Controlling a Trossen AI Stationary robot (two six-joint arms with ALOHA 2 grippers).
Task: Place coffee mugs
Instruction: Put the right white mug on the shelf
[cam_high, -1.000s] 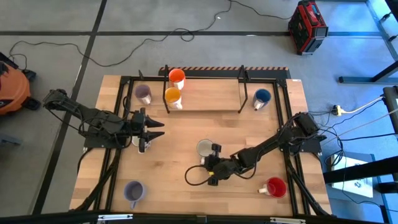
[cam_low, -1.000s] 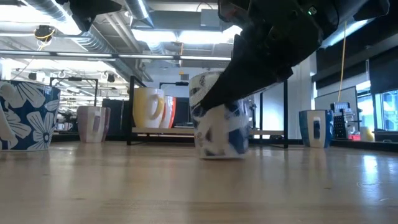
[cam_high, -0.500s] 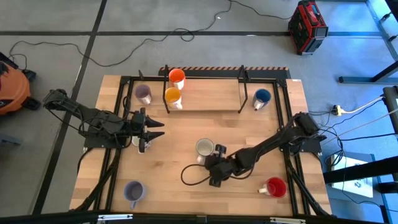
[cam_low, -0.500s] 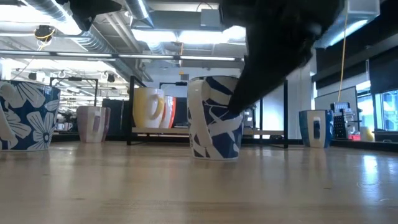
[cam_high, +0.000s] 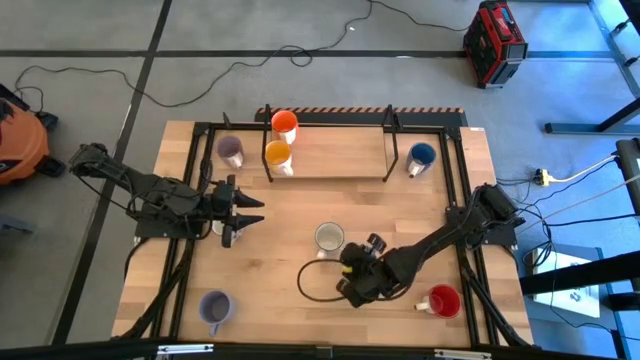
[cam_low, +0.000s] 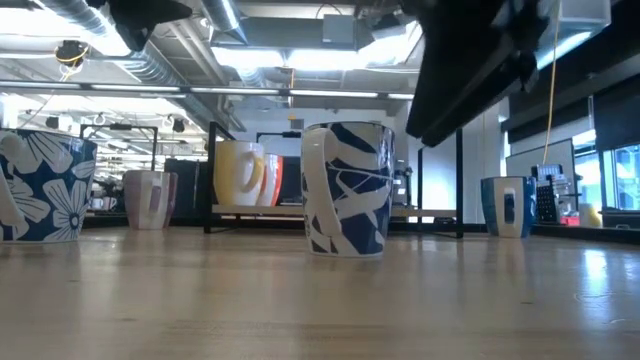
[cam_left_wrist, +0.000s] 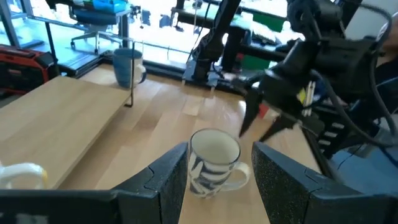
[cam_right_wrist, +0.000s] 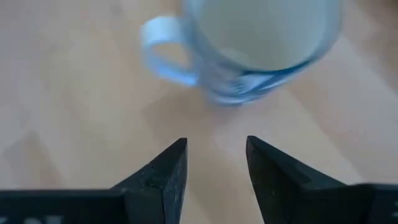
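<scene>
We read no legible brand or writing on anything. The white mug (cam_high: 329, 238) stands upright near the table's (cam_high: 300, 200) centre, white with a dark blue shard pattern (cam_low: 346, 189), cream inside, handle toward the near left. The right gripper (cam_high: 358, 272) sits just beside the mug, not touching it, fingers (cam_right_wrist: 163, 172) apart with bare table between them. The left gripper (cam_high: 247, 209) hovers at the table's left side, fingers parted, over another white mug (cam_high: 222, 229).

On the shelf (cam_high: 330, 152) at the far edge: two orange mugs (cam_high: 281, 140) one behind the other. Purple mug (cam_high: 231, 151) left of it, blue mug (cam_high: 421, 157) right of it. A red mug (cam_high: 441, 300) sits at the near right, a second purple mug (cam_high: 213, 307) at the near left.
</scene>
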